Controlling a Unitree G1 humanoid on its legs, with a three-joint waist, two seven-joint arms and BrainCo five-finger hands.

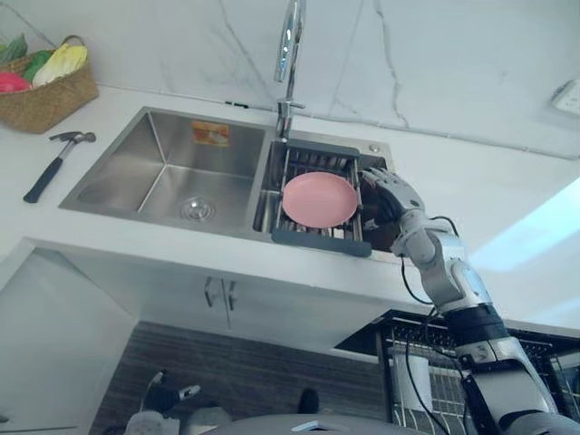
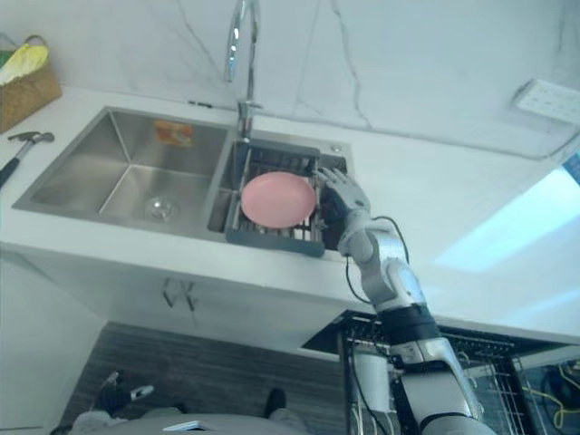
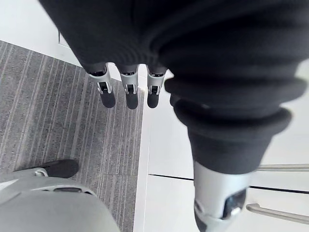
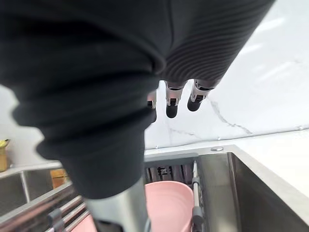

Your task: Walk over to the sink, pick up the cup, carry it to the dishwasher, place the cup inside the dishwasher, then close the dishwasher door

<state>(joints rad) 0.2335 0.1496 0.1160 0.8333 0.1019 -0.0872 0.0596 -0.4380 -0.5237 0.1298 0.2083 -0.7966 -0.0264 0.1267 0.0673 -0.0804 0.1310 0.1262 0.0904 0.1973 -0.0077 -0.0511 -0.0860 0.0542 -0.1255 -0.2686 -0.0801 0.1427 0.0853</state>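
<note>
Nearest, low before the cabinet doors, the left hand (image 3: 130, 96) hangs with straight, slack fingers and nothing in it, and the open dishwasher (image 1: 399, 333) sits under the counter's near right edge. Farther in, the right hand (image 1: 391, 198) reaches over the right edge of the sink (image 1: 163, 163), fingers extended and empty, just beside the pink cup (image 1: 319, 199) lying in the drain rack (image 1: 322, 241) across the right basin. The cup looks wide, shallow, light and rigid, likely smooth and slippery if wet, so pinching its right rim between thumb and fingers seems the surest hold.
</note>
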